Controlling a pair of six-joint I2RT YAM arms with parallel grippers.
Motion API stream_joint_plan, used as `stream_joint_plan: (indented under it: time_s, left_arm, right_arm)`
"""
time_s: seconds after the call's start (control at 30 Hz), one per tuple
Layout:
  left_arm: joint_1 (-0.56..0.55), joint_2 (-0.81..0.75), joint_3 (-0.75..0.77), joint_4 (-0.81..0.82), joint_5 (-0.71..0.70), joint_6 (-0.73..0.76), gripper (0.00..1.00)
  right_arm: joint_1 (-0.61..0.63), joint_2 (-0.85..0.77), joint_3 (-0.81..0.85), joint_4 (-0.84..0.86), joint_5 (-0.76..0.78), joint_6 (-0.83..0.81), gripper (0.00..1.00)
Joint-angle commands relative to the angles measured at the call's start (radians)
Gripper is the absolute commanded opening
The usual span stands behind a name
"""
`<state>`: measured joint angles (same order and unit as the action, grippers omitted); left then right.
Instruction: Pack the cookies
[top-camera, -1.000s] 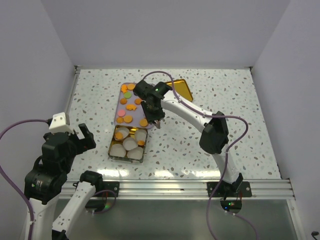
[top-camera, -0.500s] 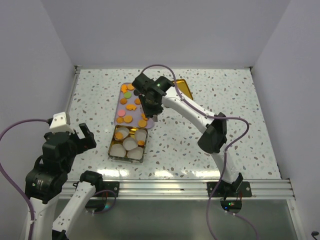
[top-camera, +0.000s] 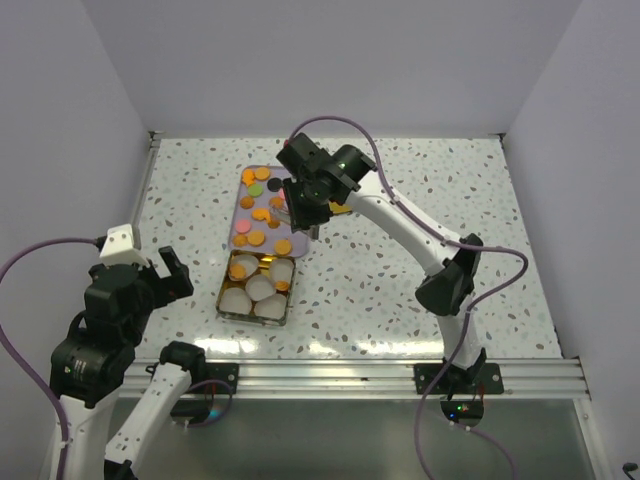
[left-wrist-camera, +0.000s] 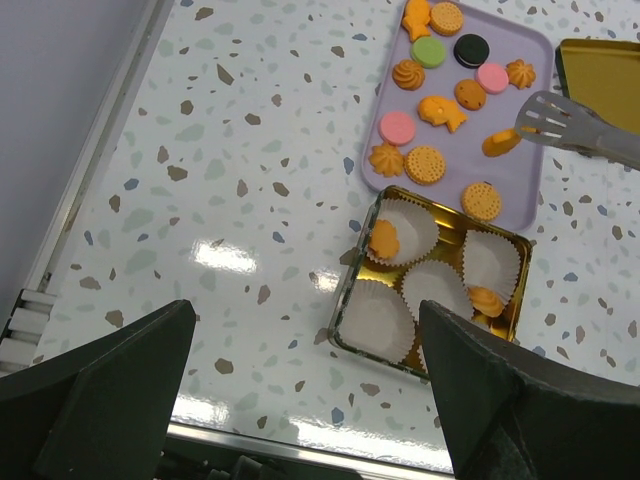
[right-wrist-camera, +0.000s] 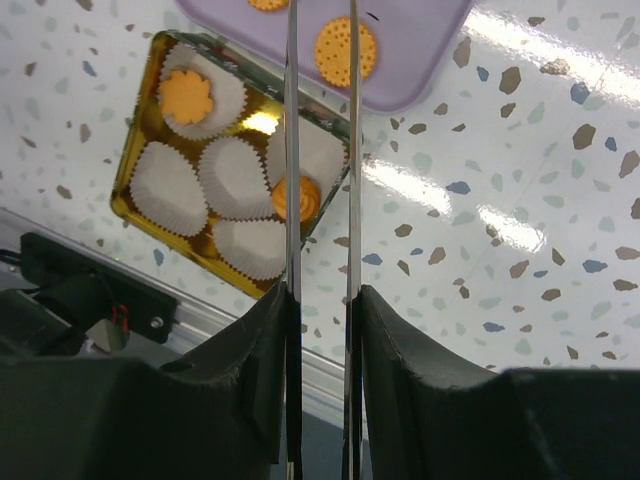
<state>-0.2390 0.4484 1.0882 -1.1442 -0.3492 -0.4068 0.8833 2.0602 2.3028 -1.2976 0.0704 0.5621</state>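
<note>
My right end effector, clenched on thin metal tongs, has risen over the lavender plastic tray. The tongs pinch one orange cookie there. I judge a new transfer is starting. Left end effector stays released.

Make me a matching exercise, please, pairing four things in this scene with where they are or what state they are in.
Things:
1. black cookie
2. tongs
3. white paper cups
4. left gripper

Places or states:
A. in the gold tin
B. open and empty
C. on the purple tray
D. held by the right gripper

Pairs: 1-C, 2-D, 3-A, 4-B
</note>
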Motion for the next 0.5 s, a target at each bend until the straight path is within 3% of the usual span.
stream_joint_plan:
  time_s: [0.0, 0.47]
  left_arm:
    - [-0.008, -0.011, -0.002, 0.046, 0.01, 0.014, 1.0]
    - [-0.008, -0.02, -0.002, 0.046, 0.01, 0.014, 1.0]
  right_arm:
    - [0.017, -0.092, 0.004, 0.037, -0.04, 0.032, 0.31]
    - [0.141, -0.158, -0.022, 0.049, -0.096, 0.047, 0.32]
